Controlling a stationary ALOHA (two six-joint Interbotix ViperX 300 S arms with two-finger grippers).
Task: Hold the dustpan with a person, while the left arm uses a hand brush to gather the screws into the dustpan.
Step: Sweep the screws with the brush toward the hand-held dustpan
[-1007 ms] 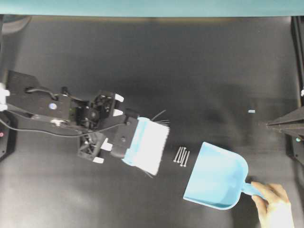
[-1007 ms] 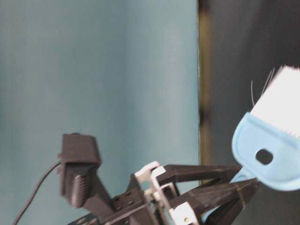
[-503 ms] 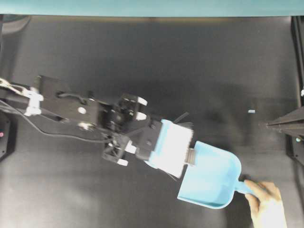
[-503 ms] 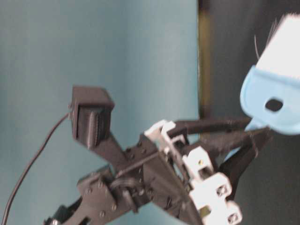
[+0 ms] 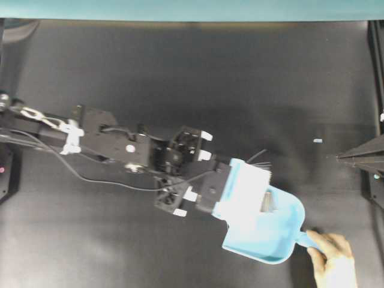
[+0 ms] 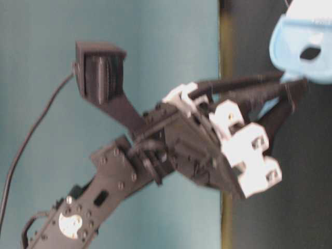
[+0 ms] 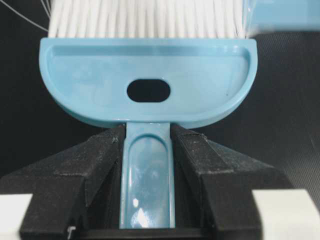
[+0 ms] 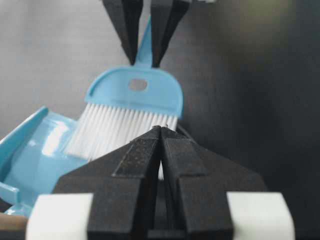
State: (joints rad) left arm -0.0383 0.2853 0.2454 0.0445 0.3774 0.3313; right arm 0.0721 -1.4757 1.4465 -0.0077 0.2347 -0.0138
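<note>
The light blue dustpan (image 5: 279, 237) lies on the black table at the lower right, and a person's hand (image 5: 330, 264) holds its handle. My left gripper (image 5: 217, 187) is shut on the thin handle of the hand brush (image 5: 243, 192). The brush's white bristles reach into the dustpan's mouth. The screws (image 5: 267, 201) lie together inside the pan against the bristles. The left wrist view shows the jaws clamped on the handle (image 7: 147, 165). My right gripper (image 5: 343, 157) is shut and empty at the right edge, pointing at the brush (image 8: 135, 95) and dustpan (image 8: 30, 150).
A small light blue speck (image 5: 318, 141) lies on the table between the dustpan and the right gripper. The left arm with its cables (image 5: 90, 141) stretches across the left half of the table. A teal wall (image 5: 180, 9) runs along the far edge.
My left arm has swept the brush to the right, pushing the screws from the table into the dustpan. The hand has shifted the dustpan slightly left. The right gripper has not moved.
</note>
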